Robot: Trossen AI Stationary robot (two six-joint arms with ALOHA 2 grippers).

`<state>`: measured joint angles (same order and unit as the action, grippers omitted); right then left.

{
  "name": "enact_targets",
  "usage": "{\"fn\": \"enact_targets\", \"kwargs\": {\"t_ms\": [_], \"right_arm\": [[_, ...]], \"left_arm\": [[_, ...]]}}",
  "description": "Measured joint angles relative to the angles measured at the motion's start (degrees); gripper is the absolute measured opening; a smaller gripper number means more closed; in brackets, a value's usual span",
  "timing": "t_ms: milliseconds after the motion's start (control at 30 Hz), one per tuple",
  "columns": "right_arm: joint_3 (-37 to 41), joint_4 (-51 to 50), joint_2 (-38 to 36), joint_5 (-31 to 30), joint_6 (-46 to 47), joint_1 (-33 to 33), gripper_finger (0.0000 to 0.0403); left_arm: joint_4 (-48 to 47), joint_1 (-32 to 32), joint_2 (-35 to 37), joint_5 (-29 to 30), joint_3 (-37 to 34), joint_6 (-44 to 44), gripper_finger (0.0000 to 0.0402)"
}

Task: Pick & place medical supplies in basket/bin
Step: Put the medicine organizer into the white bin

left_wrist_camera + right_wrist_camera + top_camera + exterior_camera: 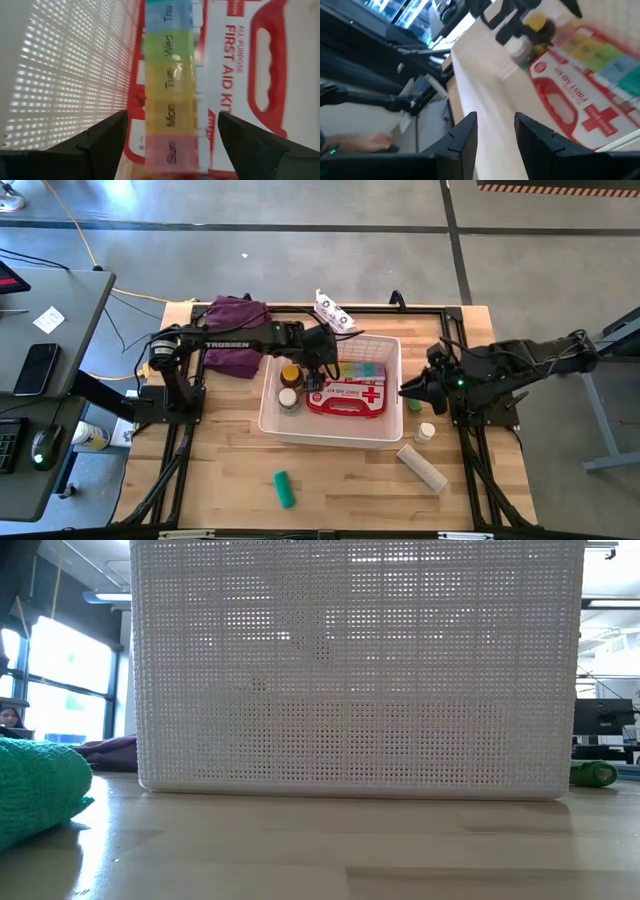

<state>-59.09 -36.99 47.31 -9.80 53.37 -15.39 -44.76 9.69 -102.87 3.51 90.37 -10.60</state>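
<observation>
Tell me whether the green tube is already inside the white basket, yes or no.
No. In the high view the green tube lies on the bare wooden table, apart from the white basket and nearer the front edge.

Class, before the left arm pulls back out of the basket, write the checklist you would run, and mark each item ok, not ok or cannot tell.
1. Left gripper fingers apart: ok.
2. Rainbow pill organizer free of those fingers, lying on the first-aid pouch: ok.
3. Pouch and amber bottle inside basket: ok.
4. Right gripper outside basket: ok.
5. All supplies binned: not ok; green tube, beige roll, white-capped bottle and packet remain outside.
</observation>
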Motion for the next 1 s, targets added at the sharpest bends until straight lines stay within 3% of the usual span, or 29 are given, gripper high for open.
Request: {"fn": "enact_targets", "kwargs": {"t_ms": [133, 300, 500, 700, 1000], "right_arm": [[0.0, 0.93, -0.02, -4.36, -0.79, -0.84, 0.0122], [-0.02, 1.84, -0.01, -6.32, -0.88, -0.78, 0.0122], [0.0, 1.76, 0.0, -7.34, -0.88, -0.75, 0.0122], [-0.02, 1.74, -0.02, -11.28, -0.89, -0.75, 0.0122], [-0.02, 1.7, 0.16, -17.12, -2.39, -0.75, 0.0122]], "left_arm": [[2.39, 0.02, -0.27, 3.57, 0.04, 0.58, 0.0348], [1.82, 0.04, -0.35, 6.67, 0.04, 1.12, 0.0326], [-1.6, -0.41, 1.14, 0.83, 0.06, 4.73, 0.0283], [-7.51, -1.73, -0.26, -0.81, -0.04, 5.0, 0.0229], [-5.99, -2.57, -2.14, -1.44, 0.04, 1.83, 0.0152]]}}
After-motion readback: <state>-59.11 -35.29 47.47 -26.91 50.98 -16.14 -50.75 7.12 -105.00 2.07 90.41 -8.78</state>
